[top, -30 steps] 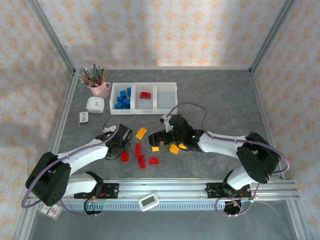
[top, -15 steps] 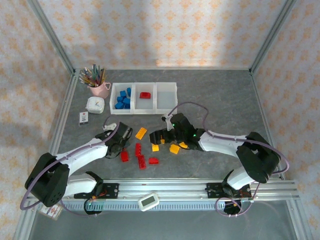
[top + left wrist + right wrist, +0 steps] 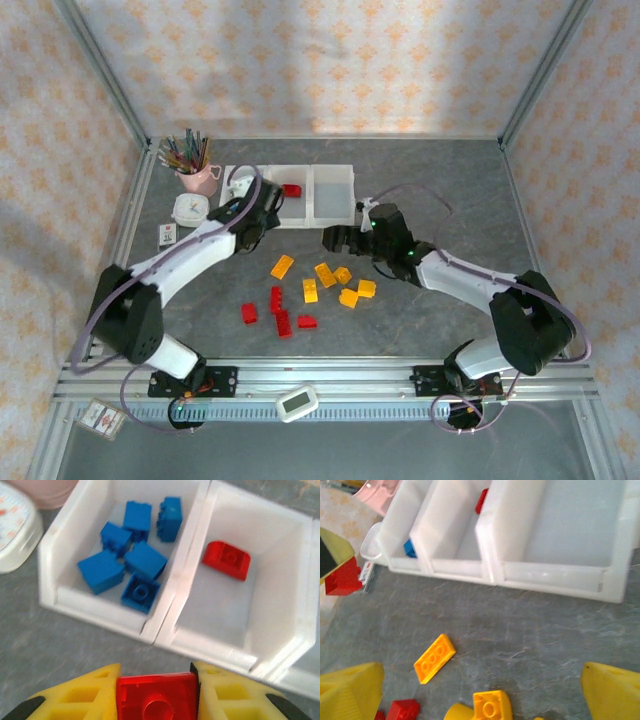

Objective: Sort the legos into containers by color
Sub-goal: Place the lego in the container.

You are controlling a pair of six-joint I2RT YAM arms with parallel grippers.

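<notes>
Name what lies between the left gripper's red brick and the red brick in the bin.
Left wrist view: only the middle bin's front wall and bare floor separate held brick from binned brick.

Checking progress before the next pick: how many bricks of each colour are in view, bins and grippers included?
Blue bricks: 6
Red bricks: 6, including the red brick held in the left gripper
Yellow bricks: 6
Total: 18
</notes>
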